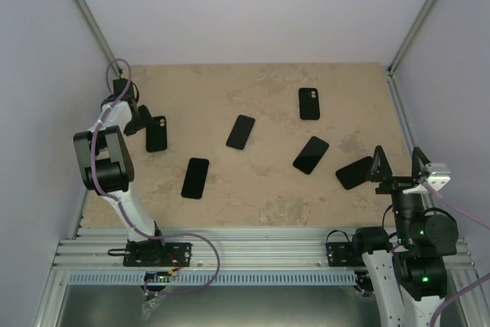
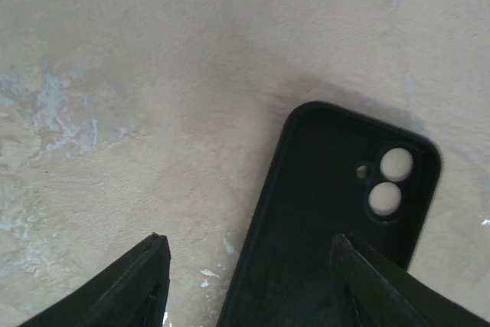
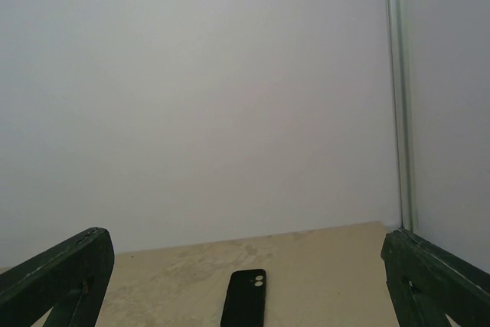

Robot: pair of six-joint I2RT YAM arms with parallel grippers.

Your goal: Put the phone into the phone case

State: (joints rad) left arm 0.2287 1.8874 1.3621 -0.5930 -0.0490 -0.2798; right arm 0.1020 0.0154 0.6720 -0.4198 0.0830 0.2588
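Note:
A black phone case (image 2: 329,220) lies open side up on the table, with the table showing through its two camera holes. It also shows in the top view (image 1: 156,133) at the far left. My left gripper (image 2: 249,254) is open low over the case's left edge; one finger (image 2: 383,285) is above the case and the other (image 2: 134,289) is over bare table. It shows in the top view (image 1: 142,122). My right gripper (image 1: 396,160) is open, empty and raised at the right, and also shows in the right wrist view (image 3: 245,239). A second case with camera holes (image 1: 309,103) lies at the back and also shows ahead in the right wrist view (image 3: 245,298).
Several other black phone-like slabs lie flat: one at the centre (image 1: 240,132), one at the front left (image 1: 195,178), one at the centre right (image 1: 311,155) and one by the right gripper (image 1: 354,172). I cannot tell phone from case among them. White walls enclose the table.

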